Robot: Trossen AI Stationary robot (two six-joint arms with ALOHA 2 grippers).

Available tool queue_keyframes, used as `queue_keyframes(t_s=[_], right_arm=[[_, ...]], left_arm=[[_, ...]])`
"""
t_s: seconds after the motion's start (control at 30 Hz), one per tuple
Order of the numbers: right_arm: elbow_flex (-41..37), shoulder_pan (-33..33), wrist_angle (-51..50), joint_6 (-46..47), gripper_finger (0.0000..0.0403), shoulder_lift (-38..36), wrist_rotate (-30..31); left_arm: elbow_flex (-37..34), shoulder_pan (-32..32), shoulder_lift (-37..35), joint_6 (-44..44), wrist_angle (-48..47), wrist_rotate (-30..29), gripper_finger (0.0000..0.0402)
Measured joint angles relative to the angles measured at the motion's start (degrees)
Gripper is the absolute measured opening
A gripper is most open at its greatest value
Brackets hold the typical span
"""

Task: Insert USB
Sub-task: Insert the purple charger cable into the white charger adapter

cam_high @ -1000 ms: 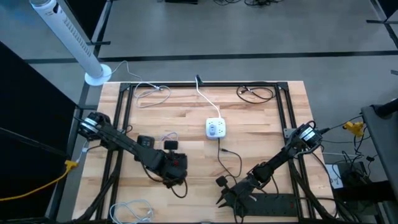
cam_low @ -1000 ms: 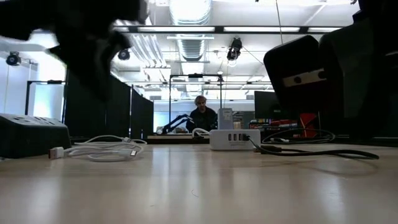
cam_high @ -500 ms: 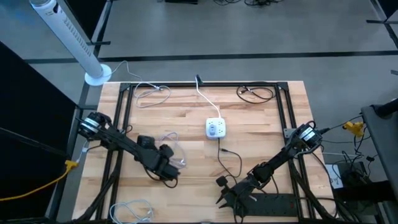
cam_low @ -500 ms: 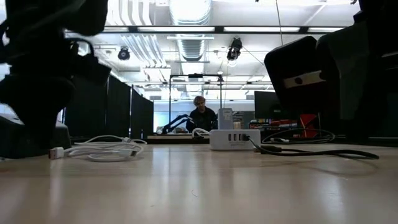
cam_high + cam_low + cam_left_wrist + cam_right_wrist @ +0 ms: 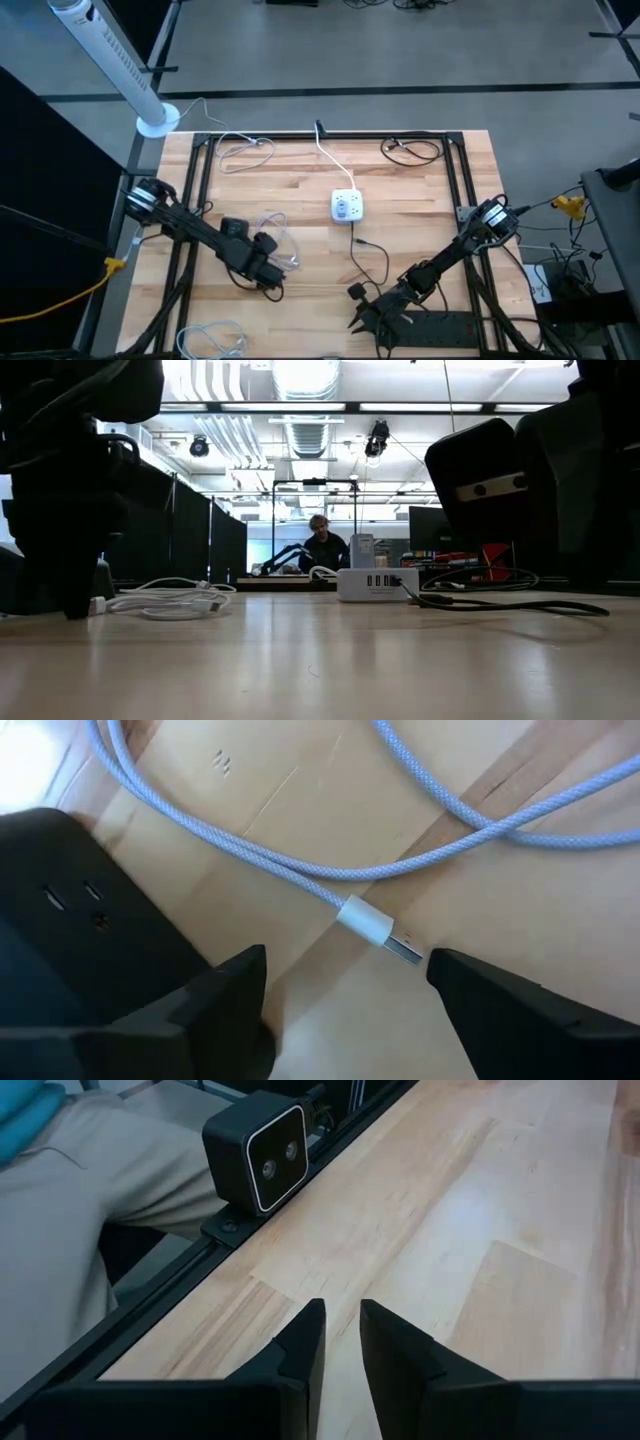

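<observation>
A white braided cable (image 5: 300,860) lies flat on the wooden table, its silver USB plug (image 5: 385,932) at the free end. My left gripper (image 5: 345,975) points down just above it, open. Its two fingers stand on either side of the plug without touching it. In the high view this gripper (image 5: 265,272) is left of centre, next to the cable (image 5: 278,235). The white USB hub (image 5: 347,207) sits mid-table with a black cable (image 5: 378,262) plugged in. Its ports (image 5: 378,581) face the low camera. My right gripper (image 5: 342,1330) waits near the front edge, shut to a narrow slit, with nothing in it.
A second white cable (image 5: 213,340) lies at the front left. A black power strip (image 5: 455,325) lies at the front right. Coiled cables (image 5: 412,150) rest at the far edge. A small black camera (image 5: 255,1165) sits on the table's rail, a person's clothing (image 5: 60,1210) behind it.
My left gripper has come down toward the table and shifted slightly toward its left edge, rolling about its own axis. It now stands low over the white cable's plug. The cable and hub have stayed put.
</observation>
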Motion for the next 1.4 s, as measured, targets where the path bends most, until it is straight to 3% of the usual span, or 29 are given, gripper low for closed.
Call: queue_keyframes(t_s=[0.33,0.53,0.63,0.87,1.1,1.27,1.4], right_arm=[[0.00,-0.02,-0.02,0.07,0.0061,0.00,-0.01],[0.00,-0.02,0.02,0.20,0.0070,0.00,-0.01],[0.00,-0.02,-0.02,0.22,0.0071,0.00,0.01],[0.00,-0.02,-0.01,0.18,0.0055,0.00,0.01],[0.00,-0.01,0.11,-1.81,0.0049,0.00,2.05],[0.00,0.06,1.57,-7.42,0.0063,-0.65,10.67],[0.00,-1.35,5.68,-11.93,0.0080,-3.86,13.56]], left_arm=[[-0.73,0.84,-1.21,-2.70,0.65,-5.85,0.0274],[-1.79,3.10,-1.30,-1.60,2.43,-5.71,0.0258],[-1.96,3.86,-1.27,-0.18,3.39,-5.59,0.0207],[-2.03,4.28,-1.29,4.52,7.02,-4.05,0.0022],[0.81,3.90,-1.73,8.38,5.13,-5.30,0.0018],[4.59,1.37,-3.06,13.54,5.39,-13.50,0.0018],[6.83,-1.91,-3.29,19.83,6.63,-18.25,0.0018]])
